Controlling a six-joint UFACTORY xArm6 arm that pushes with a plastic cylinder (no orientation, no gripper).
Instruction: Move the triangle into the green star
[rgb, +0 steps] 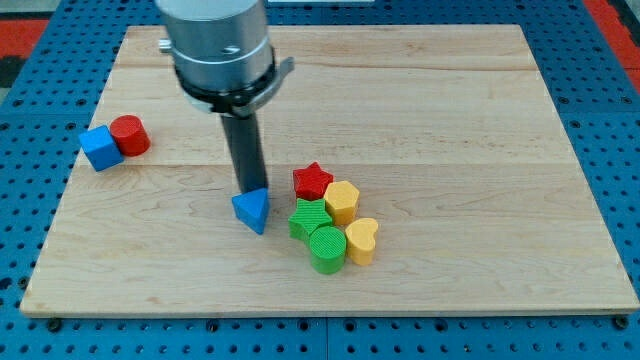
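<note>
With no pincer fitted, tip (249, 189) touching blue triangle (251, 210) from above: off-centre shove risks missing green star (309, 219), scattering red star (312, 181).

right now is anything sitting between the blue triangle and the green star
Nothing visible does. The blue triangle sits just to the view's left of the green star with only a narrow strip of bare board between them. My tip is at the triangle's top edge, on the side towards the view's top.
</note>
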